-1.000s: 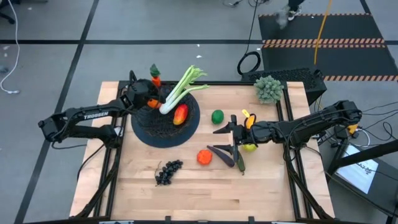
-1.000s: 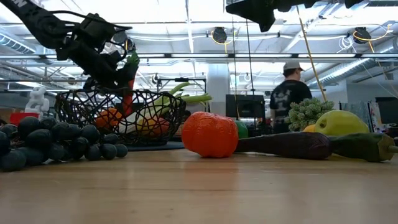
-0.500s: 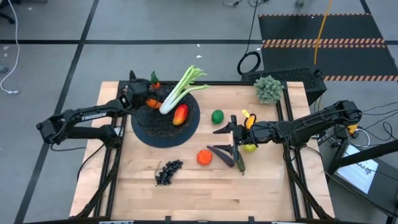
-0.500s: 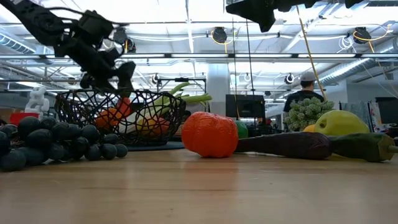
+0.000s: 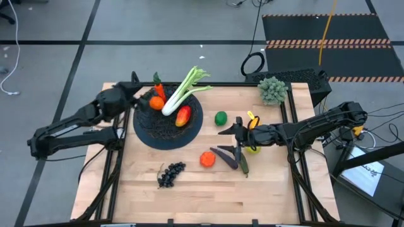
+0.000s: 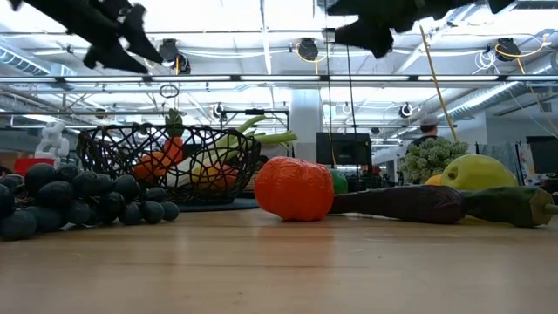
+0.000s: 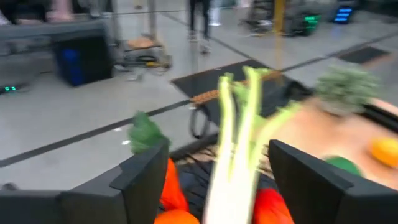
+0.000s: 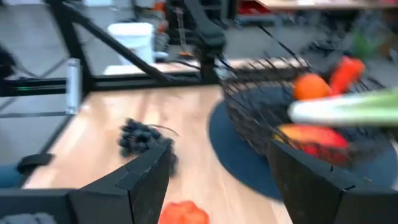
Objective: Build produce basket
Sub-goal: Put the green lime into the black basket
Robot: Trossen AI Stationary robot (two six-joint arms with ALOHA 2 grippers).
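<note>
The black wire basket (image 5: 165,128) stands at the table's far left. In it lie a carrot (image 5: 158,92), an orange (image 5: 155,103), a red-yellow mango (image 5: 184,115) and a pale-green leafy stalk (image 5: 183,90) that leans out over the far rim. My left gripper (image 5: 131,96) hangs open, raised just left of the basket, with nothing between its fingers (image 7: 144,167). My right gripper (image 5: 237,132) hovers open above the produce at mid-right, where an eggplant (image 5: 223,157), cucumber (image 5: 243,166) and lemon (image 5: 254,149) lie. A green apple (image 5: 220,118), a small orange-red pumpkin and grapes (image 5: 170,174) lie loose on the table.
A grey-green frilly clump (image 5: 273,89) sits at the far right corner. The basket rests on a dark round mat (image 8: 236,163). Bare wood stretches along the near edge (image 5: 208,202). A person (image 6: 429,131) stands far off in the room behind.
My left gripper has opened and let go of the carrot, then drawn back up and toward the table's left edge. The carrot, held upright over the basket's far-left rim before, now lies in the basket, its green top sticking up over the rim.
</note>
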